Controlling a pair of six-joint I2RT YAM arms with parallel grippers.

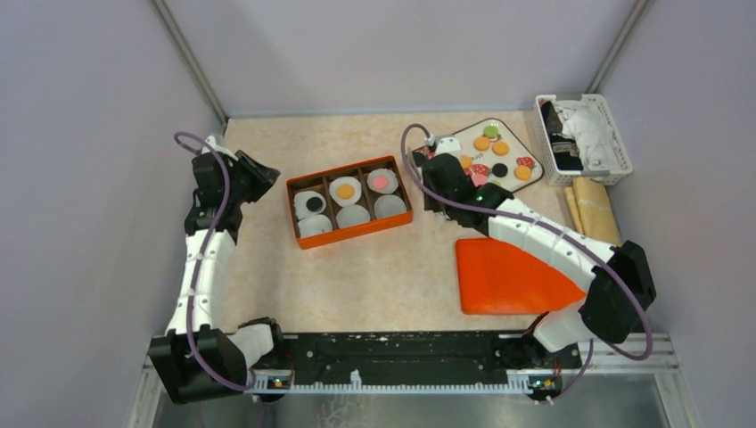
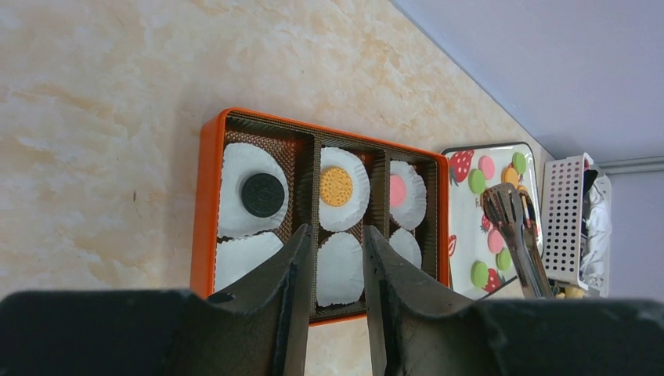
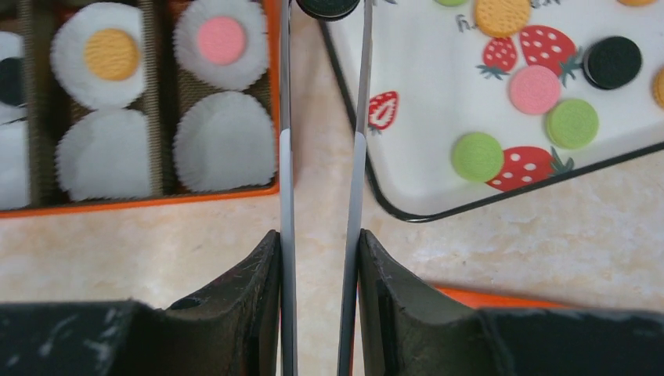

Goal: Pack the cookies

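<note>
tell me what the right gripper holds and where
The right gripper squeezes metal tongs across both arms; their tips pinch a black cookie by its edge.

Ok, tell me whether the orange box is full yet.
Half full: the box holds a black cookie, an orange cookie and a pink cookie; its three near cups are empty.

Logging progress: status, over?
Right gripper shut on tongs, black cookie at tips. Left gripper open, empty. Orange box: three cookies in, three cups empty. Nothing blocking.

Six cups [image 1: 353, 217], about twelve cookies [image 1: 345, 190]
</note>
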